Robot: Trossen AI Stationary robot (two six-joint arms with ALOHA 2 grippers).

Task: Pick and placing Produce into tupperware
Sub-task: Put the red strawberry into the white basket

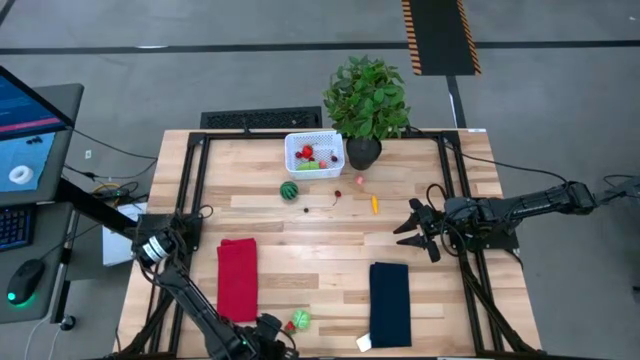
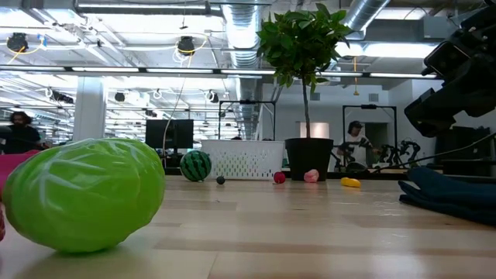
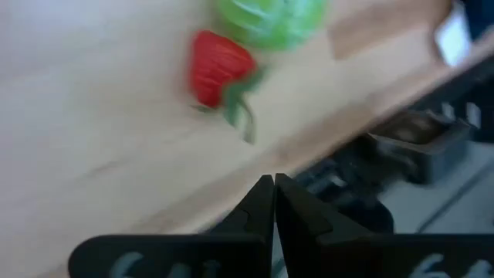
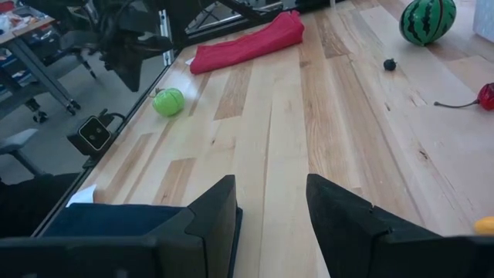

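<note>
Grey floor; ceiling ducts overhead.

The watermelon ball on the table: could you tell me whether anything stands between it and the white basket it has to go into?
Nothing visible does. In the high view the watermelon ball lies on bare wood just in front of the white basket, near its left corner. The small dark berry and the cherry lie off to the side, away from that gap.

1. This is a big robot lab or workshop.
2. Bare pipes and long lights hang from the open ceiling.
3. The floor is grey, with a black and yellow striped strip.
4. A computer screen, keyboard and mouse sit beside the wooden bench.
5. People stand far back among more machines.
</note>
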